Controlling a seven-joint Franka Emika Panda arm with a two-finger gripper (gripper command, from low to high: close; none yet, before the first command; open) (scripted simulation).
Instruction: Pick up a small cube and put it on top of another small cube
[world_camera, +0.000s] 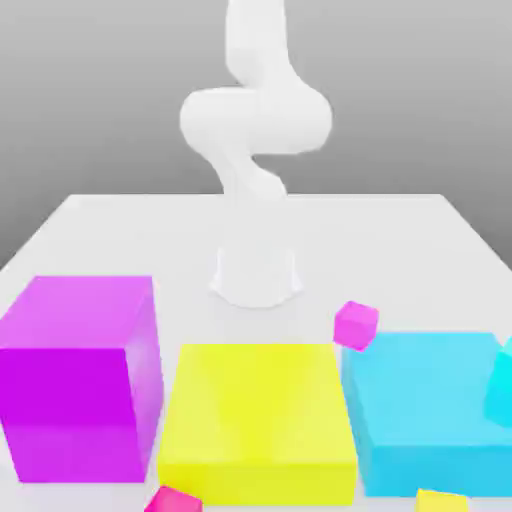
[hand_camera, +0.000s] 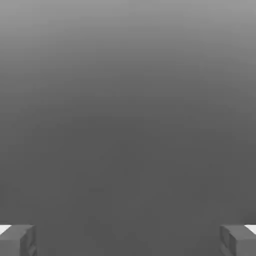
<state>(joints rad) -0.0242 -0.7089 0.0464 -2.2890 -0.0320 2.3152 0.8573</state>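
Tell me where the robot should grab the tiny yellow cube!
I'd come from straight above and pinch two opposite upright sides of the tiny yellow cube. It's a small block sitting with its flat top facing up, so its sides should be flat for pinching. The big blue block is close behind it, so the hand should probably avoid that side.

Partial Visibility at Near Edge and Sides

At the near edge, exterior view, the small yellow cube (world_camera: 441, 501) (right) and hot-pink cube (world_camera: 174, 500) (left) are cut off. The blue block (world_camera: 435, 400) and cyan object (world_camera: 502, 385) run out at the exterior view's right. The arm's (world_camera: 256, 110) upper part is cropped. Hand view: gripper (hand_camera: 128, 241) cropped.
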